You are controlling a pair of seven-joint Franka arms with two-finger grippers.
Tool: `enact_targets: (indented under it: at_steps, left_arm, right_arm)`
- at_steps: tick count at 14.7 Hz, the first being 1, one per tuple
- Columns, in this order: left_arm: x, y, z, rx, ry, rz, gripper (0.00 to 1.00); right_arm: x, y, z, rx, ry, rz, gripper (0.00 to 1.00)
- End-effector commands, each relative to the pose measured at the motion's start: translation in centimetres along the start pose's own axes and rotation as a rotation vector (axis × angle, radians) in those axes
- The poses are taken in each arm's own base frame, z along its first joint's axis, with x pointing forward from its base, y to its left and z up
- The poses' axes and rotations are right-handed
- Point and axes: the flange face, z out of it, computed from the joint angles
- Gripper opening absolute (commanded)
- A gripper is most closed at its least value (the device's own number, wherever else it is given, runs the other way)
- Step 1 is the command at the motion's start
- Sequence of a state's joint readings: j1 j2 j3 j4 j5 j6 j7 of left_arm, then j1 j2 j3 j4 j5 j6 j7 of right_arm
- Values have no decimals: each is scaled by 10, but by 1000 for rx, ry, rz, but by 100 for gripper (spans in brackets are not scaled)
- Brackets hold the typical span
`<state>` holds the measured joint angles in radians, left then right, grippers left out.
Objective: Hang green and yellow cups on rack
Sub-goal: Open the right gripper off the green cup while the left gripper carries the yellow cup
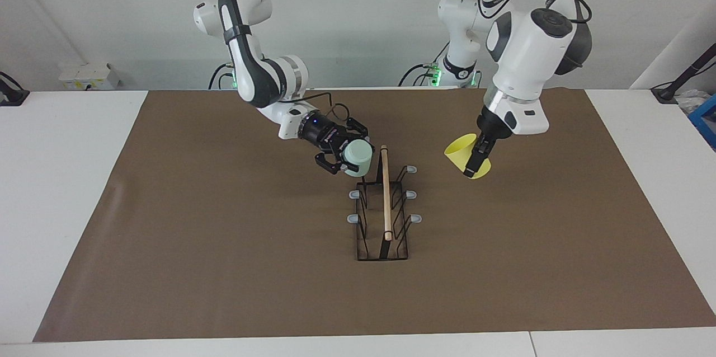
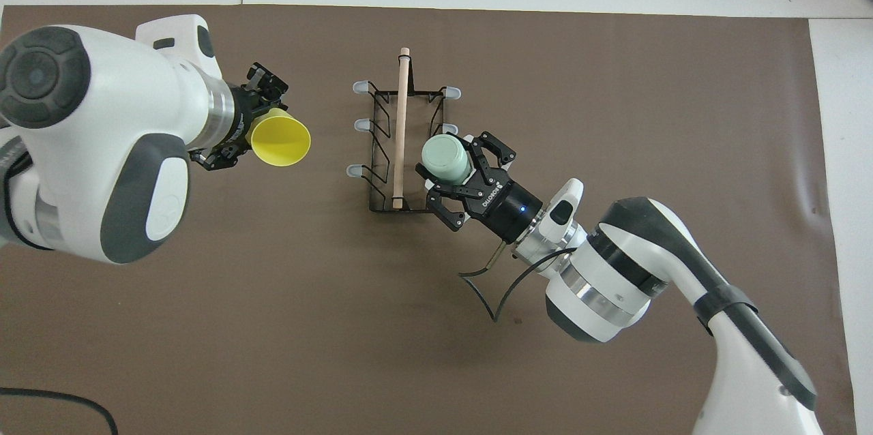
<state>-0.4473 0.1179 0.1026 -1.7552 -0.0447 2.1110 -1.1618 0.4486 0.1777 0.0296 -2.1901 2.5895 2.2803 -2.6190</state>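
The rack stands in the middle of the brown mat, its wooden rod on top; it also shows in the overhead view. My right gripper is shut on the mint green cup, base up, at the rack's prong nearest the robots on the right arm's side. That prong is hidden by the cup. My left gripper is shut on the yellow cup, held tilted above the mat beside the rack toward the left arm's end.
The brown mat covers most of the white table. Five grey-tipped prongs of the rack show bare, such as one on the left arm's side. Cables and small boxes lie near the robots' bases.
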Motion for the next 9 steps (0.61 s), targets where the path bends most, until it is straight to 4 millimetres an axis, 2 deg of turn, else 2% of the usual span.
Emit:
enact_targets:
  at_steps: [1,3,6,8,9]
  left_arm:
    - [-29,13,6,-10,79,75,0]
    - [-51,21,12,-78,145,156,0]
    - [-63,30,18,-168,225,242,0]
    - [-68,28,27,-181,307,339,0]
    - [-71,28,31,-203,331,374,0]
  right_arm:
    - [-3,3,2,-78,49,17,0]
    - [-11,4,3,-78,39,20,0]
    - [-29,3,3,-77,8,20,0]
    - [-30,5,0,-82,-2,20,0]
    - [-30,6,0,-90,-2,26,9]
